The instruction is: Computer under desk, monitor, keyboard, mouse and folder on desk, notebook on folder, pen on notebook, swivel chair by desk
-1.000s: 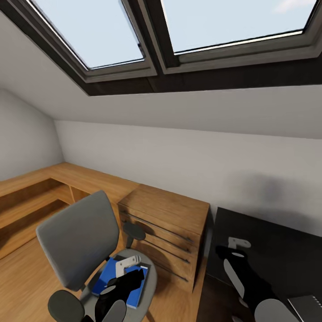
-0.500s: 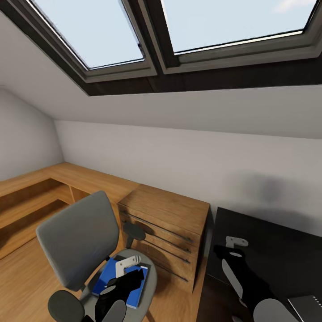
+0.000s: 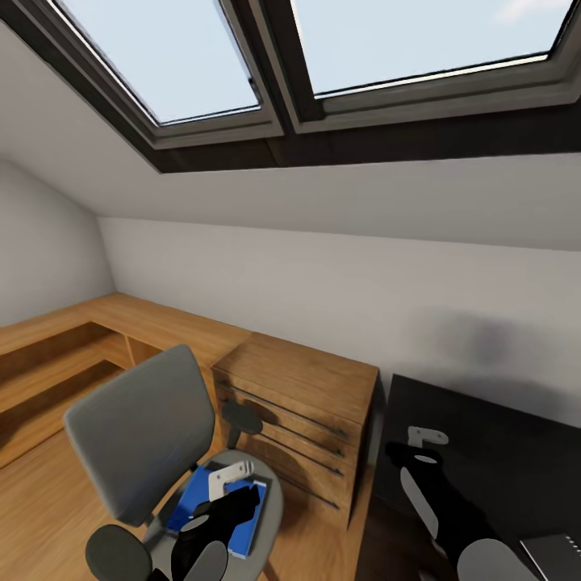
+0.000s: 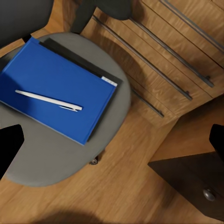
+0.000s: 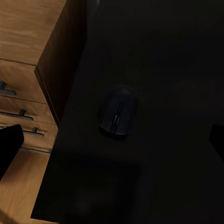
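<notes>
Over the grey padded swivel chair [image 3: 153,440] at near left, the left hand [image 3: 228,484] hangs above the seat, fingers spread wide, nothing between them. The flat bright blue folder [image 4: 56,88] lies on the chair seat, with the slim white pen [image 4: 49,100] flat on its cover.

The right hand [image 3: 424,442] sits over the glossy black surface [image 3: 492,452] at right, fingers apart and empty. The small black rounded mouse [image 5: 118,112] rests on that surface near its left edge, close to the wooden chest of drawers [image 3: 294,415].

Progress, my read:
- Mouse on the surface: done, though I can't check whether it's next to the keyboard.
- Folder not yet moved off the chair; the pen would end up on top of the stack.
- A thin grey pad corner [image 3: 555,555] at near right on the surface is possibly the notebook; can't confirm.
- Chair stands left of the chest, not beside the surface yet.

Views: left wrist view gives the pen on the folder clearly; in the head view the arm covers that part. Right wrist view gives the mouse, which the head view doesn't resolve against the black top.
</notes>
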You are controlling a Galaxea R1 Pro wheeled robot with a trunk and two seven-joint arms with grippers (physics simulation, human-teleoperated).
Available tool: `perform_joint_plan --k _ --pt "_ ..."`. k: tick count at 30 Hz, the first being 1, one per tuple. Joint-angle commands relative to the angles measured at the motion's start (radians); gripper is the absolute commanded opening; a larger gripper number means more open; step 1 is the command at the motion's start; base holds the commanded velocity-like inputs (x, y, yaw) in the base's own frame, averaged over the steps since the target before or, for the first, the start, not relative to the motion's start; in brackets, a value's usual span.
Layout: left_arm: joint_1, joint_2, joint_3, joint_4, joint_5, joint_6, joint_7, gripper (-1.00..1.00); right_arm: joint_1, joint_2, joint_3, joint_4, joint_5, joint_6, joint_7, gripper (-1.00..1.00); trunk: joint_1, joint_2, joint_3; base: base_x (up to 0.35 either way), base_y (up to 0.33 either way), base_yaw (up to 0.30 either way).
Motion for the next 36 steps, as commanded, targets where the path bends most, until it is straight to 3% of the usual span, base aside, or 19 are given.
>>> perform_joint_plan --k 1,36 --pt "-0.001 0.001 -0.002 -0.001 0.005 0.003 0.008 1.0 -0.001 -0.002 0.007 -0.002 -0.009 0.005 -0.009 1.0 0.001 -0.002 -0.002 0.123 0.0 0.0" --pt "-0.001 0.001 -0.002 -0.001 0.004 0.003 0.008 1.0 -0.001 -0.003 0.003 -0.002 -0.008 0.004 -0.009 1.0 0.001 -0.002 -0.002 0.09 0.0 0.0"
